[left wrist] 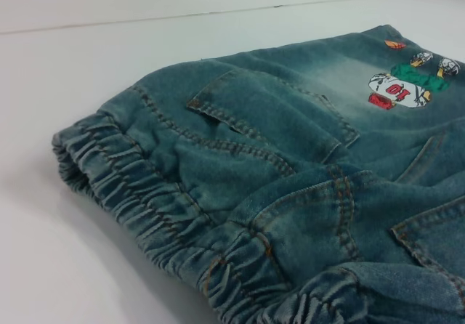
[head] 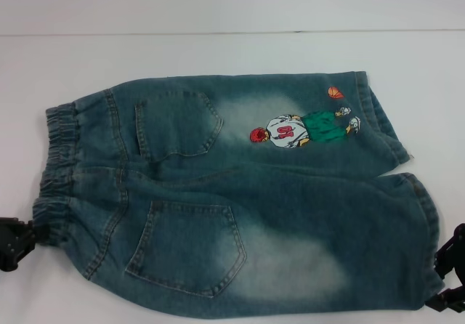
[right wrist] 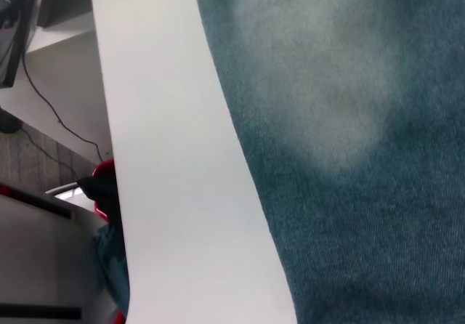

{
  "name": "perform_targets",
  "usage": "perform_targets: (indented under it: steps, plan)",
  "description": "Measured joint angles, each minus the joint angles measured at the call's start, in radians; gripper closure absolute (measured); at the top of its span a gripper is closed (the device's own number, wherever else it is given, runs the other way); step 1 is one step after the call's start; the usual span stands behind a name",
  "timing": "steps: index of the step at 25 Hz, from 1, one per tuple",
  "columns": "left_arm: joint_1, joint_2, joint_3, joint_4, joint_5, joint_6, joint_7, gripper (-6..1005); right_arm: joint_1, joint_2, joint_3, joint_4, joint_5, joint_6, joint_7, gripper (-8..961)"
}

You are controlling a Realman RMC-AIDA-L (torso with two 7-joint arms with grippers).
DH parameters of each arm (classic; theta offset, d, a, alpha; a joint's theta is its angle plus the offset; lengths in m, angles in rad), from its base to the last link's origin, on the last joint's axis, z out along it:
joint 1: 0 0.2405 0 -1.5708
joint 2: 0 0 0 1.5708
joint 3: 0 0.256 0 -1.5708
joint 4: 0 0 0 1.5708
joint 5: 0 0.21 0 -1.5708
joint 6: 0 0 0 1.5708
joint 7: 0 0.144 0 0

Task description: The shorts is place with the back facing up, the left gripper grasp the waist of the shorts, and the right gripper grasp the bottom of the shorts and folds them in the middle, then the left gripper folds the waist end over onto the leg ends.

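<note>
faded denim shorts [head: 240,208] lie flat, 2 pockets up; left gripper closed on the waist, right gripper still open

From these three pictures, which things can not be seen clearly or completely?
- Left gripper: head view, cut off by the left edge; it holds the waist.
- Right gripper: head view, cut off by the right edge and corner.
- Shorts: cut off in both wrist views.
- Neither wrist view shows its own fingers.
</note>
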Motion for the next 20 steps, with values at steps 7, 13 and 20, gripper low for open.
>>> perform_targets:
  steps: [7,13,20]
  plan:
    - [0.002,-0.001,0.0,-0.002,-0.009,-0.005,0.001,909,-0.004,0.003,-0.004,0.0,0.0,0.001,-0.005,620]
    - [0.003,-0.002,0.0,-0.007,-0.021,-0.013,0.002,904,-0.007,0.002,0.001,-0.001,0.013,-0.015,-0.027,873]
    - [0.007,-0.002,-0.007,-0.004,-0.029,-0.014,-0.022,899,-0.007,-0.001,0.084,-0.034,0.043,-0.028,-0.087,944]
